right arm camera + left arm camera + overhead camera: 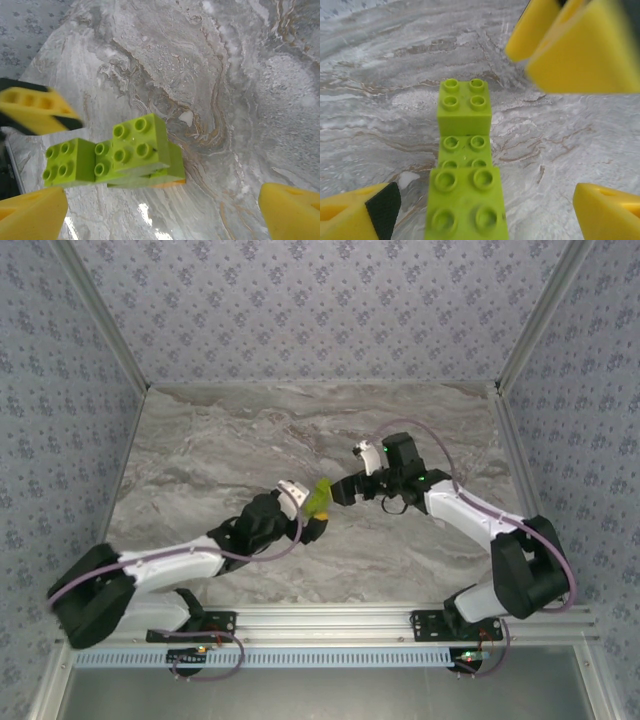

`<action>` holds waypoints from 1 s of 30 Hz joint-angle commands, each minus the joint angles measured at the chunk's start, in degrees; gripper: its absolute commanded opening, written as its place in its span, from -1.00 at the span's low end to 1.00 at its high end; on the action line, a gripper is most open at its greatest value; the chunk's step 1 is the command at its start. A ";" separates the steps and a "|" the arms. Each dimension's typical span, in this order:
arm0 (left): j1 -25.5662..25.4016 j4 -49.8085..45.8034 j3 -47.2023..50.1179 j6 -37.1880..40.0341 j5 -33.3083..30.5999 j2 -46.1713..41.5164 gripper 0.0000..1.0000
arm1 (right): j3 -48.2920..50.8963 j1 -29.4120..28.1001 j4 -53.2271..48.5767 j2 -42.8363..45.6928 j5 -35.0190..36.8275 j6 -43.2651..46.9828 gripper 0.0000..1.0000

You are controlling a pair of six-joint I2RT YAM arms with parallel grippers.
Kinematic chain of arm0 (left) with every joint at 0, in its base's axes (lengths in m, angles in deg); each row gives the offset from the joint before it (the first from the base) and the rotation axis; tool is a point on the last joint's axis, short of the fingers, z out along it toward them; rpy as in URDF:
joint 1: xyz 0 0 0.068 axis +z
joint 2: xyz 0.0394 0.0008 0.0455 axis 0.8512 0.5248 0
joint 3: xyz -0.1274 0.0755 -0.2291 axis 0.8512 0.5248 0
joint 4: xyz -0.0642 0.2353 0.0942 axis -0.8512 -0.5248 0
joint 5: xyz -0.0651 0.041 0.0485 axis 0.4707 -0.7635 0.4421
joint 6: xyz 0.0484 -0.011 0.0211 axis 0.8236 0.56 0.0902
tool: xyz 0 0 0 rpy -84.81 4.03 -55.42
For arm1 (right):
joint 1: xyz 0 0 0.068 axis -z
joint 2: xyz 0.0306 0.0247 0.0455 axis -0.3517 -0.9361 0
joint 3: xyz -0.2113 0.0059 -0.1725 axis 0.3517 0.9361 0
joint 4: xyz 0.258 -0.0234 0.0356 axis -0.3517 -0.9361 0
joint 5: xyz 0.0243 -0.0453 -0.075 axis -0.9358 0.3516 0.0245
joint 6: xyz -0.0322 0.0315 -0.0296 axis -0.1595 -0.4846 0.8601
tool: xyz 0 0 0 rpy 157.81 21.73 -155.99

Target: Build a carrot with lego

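The carrot [318, 498] is between my two grippers. It is a stepped stack of lime-green lego bricks [132, 145] with a thin orange edge [172, 183] showing underneath. In the left wrist view the green bricks [465, 150] run up the middle of the frame. My left gripper [485, 210] is open, and its yellow fingers [355, 215] stand wide on either side of the bricks without touching them. My right gripper [162, 215] is open too, hovering just off the carrot's right side with nothing between its fingers [292, 212].
The grey marble table [250, 430] stretches away behind the carrot. Patterned walls [60, 390] close it in at the left, right and back. The right gripper's yellow fingers [580, 45] hang close above the far end of the bricks.
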 commanded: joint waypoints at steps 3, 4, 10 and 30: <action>-0.42 -10.99 1.79 0.12 -1.52 -14.01 0.83 | -4.12 -3.66 -1.13 -4.48 4.52 -5.04 1.00; -0.44 -12.75 2.13 0.04 -2.88 -16.95 0.82 | -4.97 -4.19 -1.71 -5.58 4.95 -5.35 1.00; 3.38 -19.53 4.09 -0.51 -8.40 -28.67 0.88 | -8.44 -6.32 -2.42 -9.77 6.73 -6.17 0.98; 9.80 -20.77 4.78 -1.06 -4.20 -29.01 0.88 | -8.56 -6.44 -4.51 -11.45 10.39 -5.47 0.95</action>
